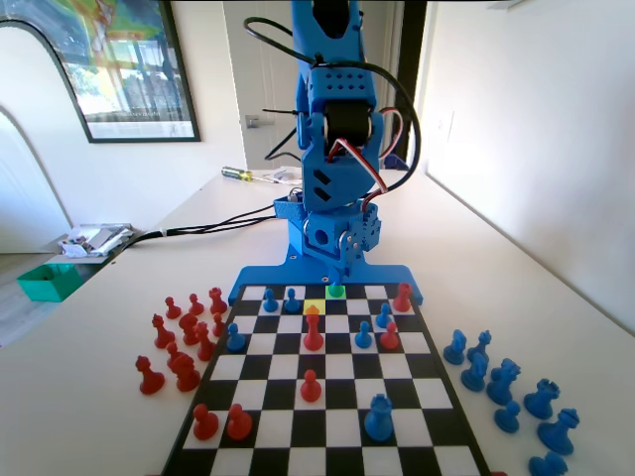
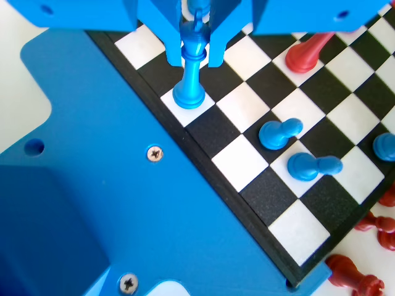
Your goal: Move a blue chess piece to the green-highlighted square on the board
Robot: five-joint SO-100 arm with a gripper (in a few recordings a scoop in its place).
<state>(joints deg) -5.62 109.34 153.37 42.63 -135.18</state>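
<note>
Nearest the fixed camera, at the lower middle of the frame: a large wide-based blue piece (image 1: 378,416) on the board (image 1: 327,441), with two red pawns (image 1: 221,422) at the lower left corner squares. Beyond these, a red pawn (image 1: 311,386) mid-board and a taller red piece (image 1: 314,330) just in front of the yellow-orange square (image 1: 314,308). Off the board, a cluster of red pieces (image 1: 184,337) on the worktop (image 1: 89,397) at left, blue pieces (image 1: 511,387) at right.

At the far row, upper middle of the fixed view: the green-highlighted square (image 1: 335,292), partly covered by the lowered gripper (image 1: 342,266).

In the wrist view, top centre: the blue chess piece (image 2: 191,74) upright, base resting on a white square at the board's edge row, head between the two jaws of the gripper (image 2: 196,43). Jaws close on either side of the narrow top, slightly parted and opening, with small gaps beside it. Two blue pawns (image 2: 296,151) right of centre, lying apart from the piece; a red piece (image 2: 307,54) at upper right.

Judged step: placing, nearly done. Piece appears set down at the target, as far as the two views can be matched; green tint not visible in the wrist view. Next move likely calls for gently parting the jaws further, then lifting straight up, clear of the slender top, to avoid tipping the piece or dragging it off its square.
</note>
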